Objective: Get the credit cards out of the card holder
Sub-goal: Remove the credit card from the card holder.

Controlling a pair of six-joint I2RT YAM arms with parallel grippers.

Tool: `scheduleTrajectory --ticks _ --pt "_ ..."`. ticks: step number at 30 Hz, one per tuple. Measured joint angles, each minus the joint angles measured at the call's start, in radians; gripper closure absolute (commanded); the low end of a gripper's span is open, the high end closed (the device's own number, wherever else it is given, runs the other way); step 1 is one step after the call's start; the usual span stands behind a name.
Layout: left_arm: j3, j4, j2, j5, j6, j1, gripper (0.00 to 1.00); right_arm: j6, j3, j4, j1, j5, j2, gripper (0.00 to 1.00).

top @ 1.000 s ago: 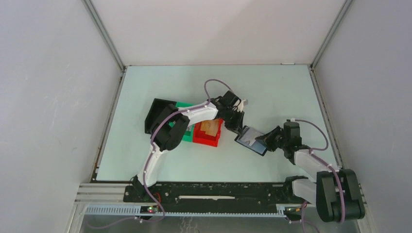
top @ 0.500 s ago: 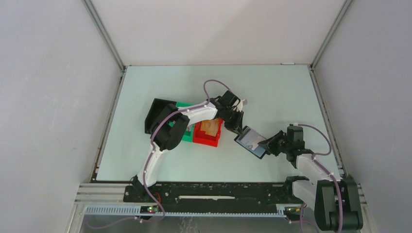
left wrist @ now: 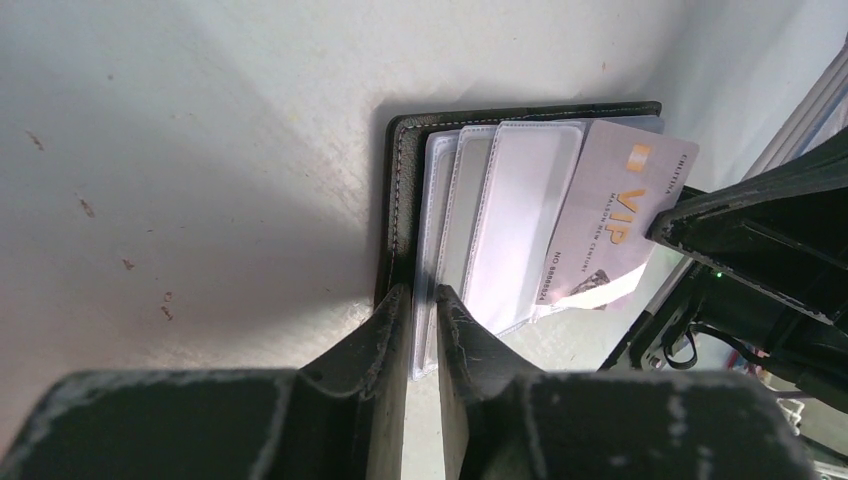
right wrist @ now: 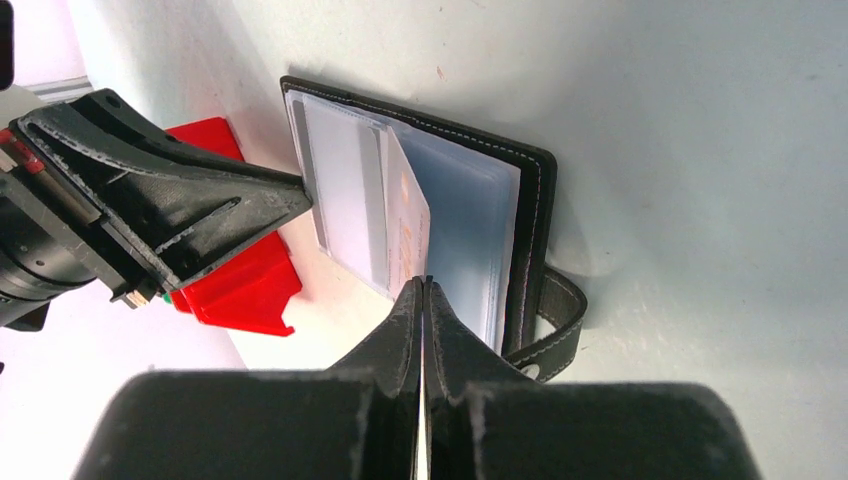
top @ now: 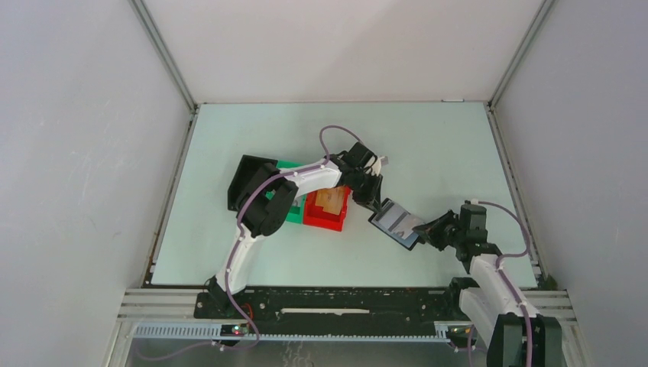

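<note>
- My left tool (left wrist: 422,300) is clamped on the near edge of the card holder (left wrist: 393,200). The fingers pinch the black cover together with a clear sleeve and hold the open wallet steady on the worktop (top: 428,145).
- My right tool (right wrist: 424,290) has its fingers pressed together on the edge of the VIP card (left wrist: 610,215), a pale shiny card with gold lettering.
- The card holder lies between my two arms, just right of the red bin (top: 325,214). A black bin (top: 248,180) and a green bin (top: 289,164) sit further left.
- Done so far: the wallet is open and braced, and the VIP card is well out of its slot. It is fanned past the far edge of the sleeves, but its inner end looks tucked in yet.
- Left to do: I judge this card needs a final pull along its length to come free, and then somewhere to be set down.
- The other sleeves look pale and glossy. I cannot tell whether they hold more credit cards or are empty plastic, so each needs checking.
- No card shows fully free of the holder in these views, so I put the task at an early stage, partway through one extraction.
</note>
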Motion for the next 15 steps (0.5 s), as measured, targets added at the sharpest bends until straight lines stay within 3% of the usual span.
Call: scheduleTrajectory --ticks 5,15 --pt "0.0 -0.007 -0.008 -0.014 0.002 0.0 0.73 -0.026 0.001 -0.061 -0.003 -0.002 -0.084 1.0" --pt "0.003 -0.087 -0.163 -0.056 0.053 0.01 0.72 -0.111 0.084 -0.154 -0.006 -0.018 -0.177 1.0"
